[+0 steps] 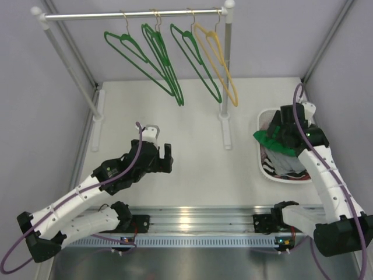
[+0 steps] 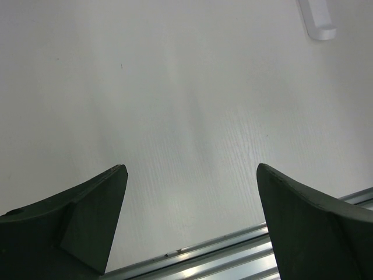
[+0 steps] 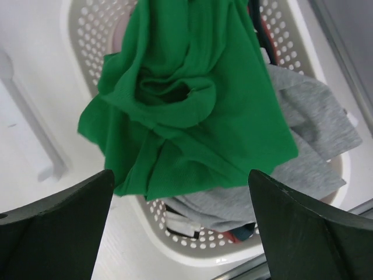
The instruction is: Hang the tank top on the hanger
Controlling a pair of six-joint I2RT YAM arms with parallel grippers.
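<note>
Green tank top (image 3: 192,99) bunched atop the basket (image 3: 192,256), centred beyond our right jaws, spread wide, gripping nothing; left jaws likewise spread over the surface (image 2: 175,87).

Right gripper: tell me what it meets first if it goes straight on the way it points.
The right gripper, open, would most likely meet the green tank top first, heaped atop the clothes in the basket. How far off it lies is unclear.

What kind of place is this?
Probably a robot test bench set up like a laundry corner: a rail with hangers, a basket of clothes, and robot arms bolted to the table.
</note>
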